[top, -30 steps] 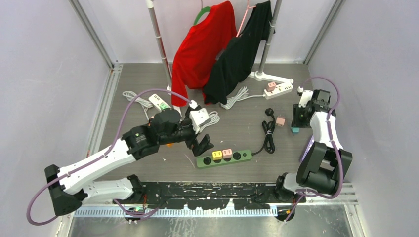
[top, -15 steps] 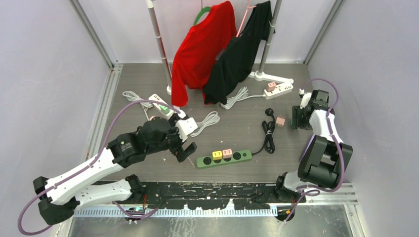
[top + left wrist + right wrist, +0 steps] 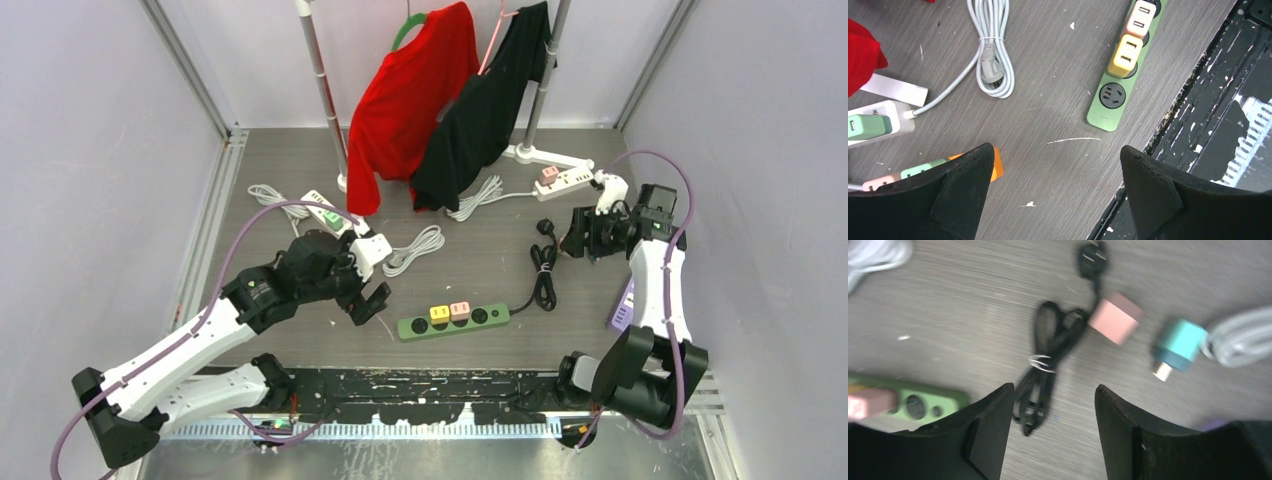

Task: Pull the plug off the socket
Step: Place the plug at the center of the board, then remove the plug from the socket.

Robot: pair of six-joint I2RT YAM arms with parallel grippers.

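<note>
Table edge beside green strip

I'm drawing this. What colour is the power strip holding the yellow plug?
The power strip is green, clearest in the left wrist view.

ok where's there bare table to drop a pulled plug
Bare grey tabletop lies between the white coiled cable and black bundled cord, behind the green power strip. It is crowded around the pink cube adapter and teal plug.
</note>
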